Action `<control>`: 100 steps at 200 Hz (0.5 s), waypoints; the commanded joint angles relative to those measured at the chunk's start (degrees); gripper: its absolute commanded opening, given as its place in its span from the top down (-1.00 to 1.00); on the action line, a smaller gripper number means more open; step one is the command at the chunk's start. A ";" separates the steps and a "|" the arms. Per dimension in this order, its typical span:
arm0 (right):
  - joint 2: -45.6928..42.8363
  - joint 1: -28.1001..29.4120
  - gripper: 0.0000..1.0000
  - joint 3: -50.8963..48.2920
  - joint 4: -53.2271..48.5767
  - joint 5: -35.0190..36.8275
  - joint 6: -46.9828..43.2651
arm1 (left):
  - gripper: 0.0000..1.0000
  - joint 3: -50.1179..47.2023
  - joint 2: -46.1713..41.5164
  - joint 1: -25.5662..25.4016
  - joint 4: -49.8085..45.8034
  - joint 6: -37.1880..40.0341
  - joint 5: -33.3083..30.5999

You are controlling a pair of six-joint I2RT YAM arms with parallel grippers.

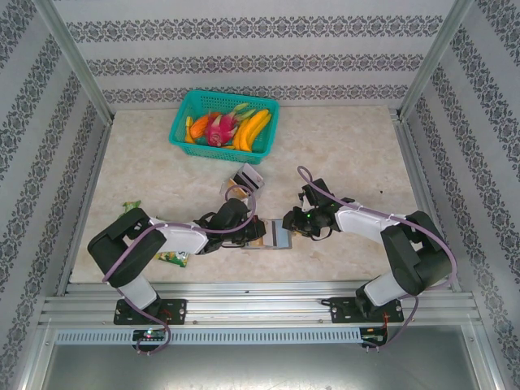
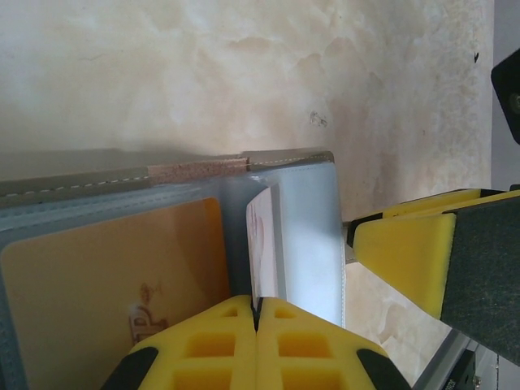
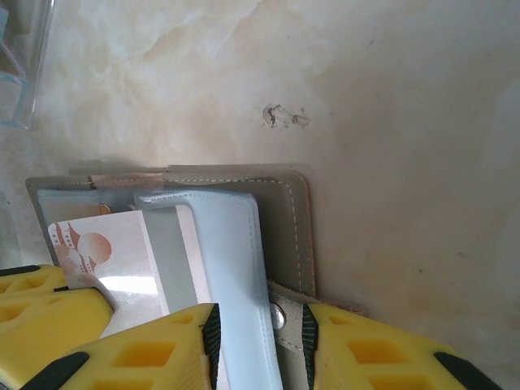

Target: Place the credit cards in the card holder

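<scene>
card holder (image 3: pixel 280 219): lower part past bottom edge.
orange card (image 2: pixel 106 276): runs off bottom edge.
white card (image 2: pixel 264 244): lower end hidden in left gripper (image 2: pixel 257 315).

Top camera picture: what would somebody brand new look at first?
Probably the teal plastic basket of bright fruit at the far middle of the table. Next, near the front edge, the left gripper pinches a thin white plastic card at the clear slots of the flat grey folding wallet, with the right gripper part open at its side.
</scene>
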 commanded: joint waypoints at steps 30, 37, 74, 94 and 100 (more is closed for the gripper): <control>0.27 0.51 0.31 1.33 -1.95 1.90 -0.80 | 0.57 2.06 -0.20 -1.33 -5.94 0.66 -0.78; 0.27 0.51 0.31 1.32 -2.21 2.16 -0.89 | 0.55 1.85 -1.09 -1.34 -6.95 0.75 -1.68; 0.14 0.44 0.29 1.27 -2.83 3.14 -0.82 | 0.39 2.04 -6.34 -1.35 -15.00 2.17 -6.36; 0.67 0.42 0.29 1.54 -3.05 3.15 -0.82 | 0.38 3.00 -7.13 -1.34 -16.52 3.32 -6.03; 0.82 0.42 0.29 1.47 -2.87 3.04 -0.82 | 0.38 3.42 -6.89 -1.28 -16.70 3.67 -5.54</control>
